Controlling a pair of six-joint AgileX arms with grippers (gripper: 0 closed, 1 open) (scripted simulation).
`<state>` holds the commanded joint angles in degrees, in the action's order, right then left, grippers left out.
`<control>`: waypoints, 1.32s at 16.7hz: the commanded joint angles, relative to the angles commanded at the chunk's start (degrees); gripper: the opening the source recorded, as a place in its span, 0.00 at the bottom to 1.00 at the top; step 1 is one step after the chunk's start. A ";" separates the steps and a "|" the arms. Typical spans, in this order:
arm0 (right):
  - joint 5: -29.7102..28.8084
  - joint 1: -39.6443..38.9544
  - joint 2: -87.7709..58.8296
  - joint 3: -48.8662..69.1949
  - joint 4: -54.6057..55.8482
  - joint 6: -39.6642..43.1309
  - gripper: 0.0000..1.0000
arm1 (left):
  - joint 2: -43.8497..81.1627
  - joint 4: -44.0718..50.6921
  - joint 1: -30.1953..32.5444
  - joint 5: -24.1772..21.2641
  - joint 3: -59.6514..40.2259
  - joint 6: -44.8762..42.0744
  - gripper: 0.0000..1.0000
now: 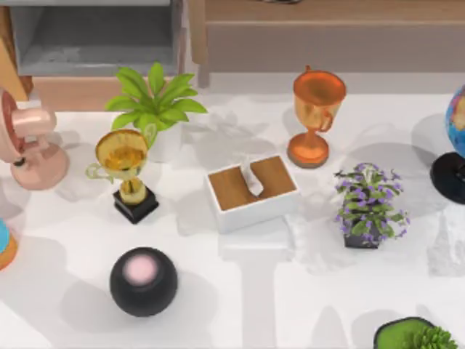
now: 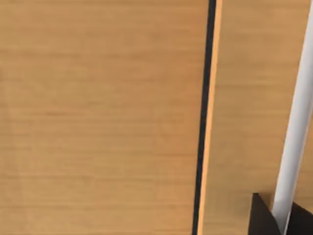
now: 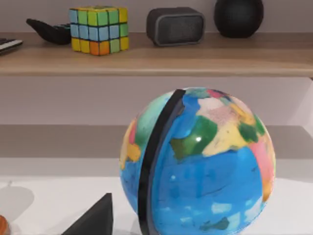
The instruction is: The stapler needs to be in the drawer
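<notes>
From above, you see an open compartment at the back left, its grey floor bare and its near panel a pale orange-tan; the picture's top edge cuts off its back. Its long side runs left to right across the table. The stapler cannot be made out anywhere among the things on the table, so you cannot tell where it lies or which way it points. The white tabletop [image 1: 276,291] carries a tissue box [image 1: 252,190] in the middle, a black sphere with a pink top [image 1: 143,281] near the front left, a gold trophy [image 1: 125,173] and a leafy green plant [image 1: 155,102] left of centre, an orange trophy [image 1: 315,116] and a purple-flowered plant [image 1: 367,205] to the right. A pink fan [image 1: 25,145] and a globe [image 1: 454,142] are cut off at the left and right edges. A long brown shelf unit [image 1: 327,33] runs along the back right.

In the left wrist view you look at close orange-tan wood [image 2: 98,117] with a dark seam; whether the left jaws are apart or together, you cannot tell.

In the right wrist view the globe [image 3: 198,164] stands close, before the shelf [image 3: 156,58], which holds a colour cube [image 3: 99,29], a grey speaker [image 3: 175,25] and a dark sphere [image 3: 238,17]. You cannot tell how the right jaws stand either.
</notes>
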<state>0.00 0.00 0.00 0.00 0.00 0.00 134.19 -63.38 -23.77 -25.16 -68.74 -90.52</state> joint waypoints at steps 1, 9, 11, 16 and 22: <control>0.00 0.00 0.00 0.00 0.00 0.00 1.00 | 0.59 0.90 0.55 0.31 -1.64 0.21 0.00; 0.00 0.00 0.00 0.00 0.00 0.00 1.00 | 1.11 1.81 1.11 0.61 -3.13 0.50 0.23; 0.00 0.00 0.00 0.00 0.00 0.00 1.00 | 1.11 1.81 1.11 0.61 -3.13 0.50 0.38; 0.00 0.00 0.00 0.00 0.00 0.00 1.00 | 1.11 1.81 1.11 0.61 -3.13 0.50 0.75; 0.00 0.00 0.00 0.00 0.00 0.00 1.00 | 1.11 1.81 1.11 0.61 -3.13 0.50 1.00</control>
<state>0.00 0.00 0.00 0.00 0.00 0.00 135.30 -61.57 -22.66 -24.55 -71.87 -90.02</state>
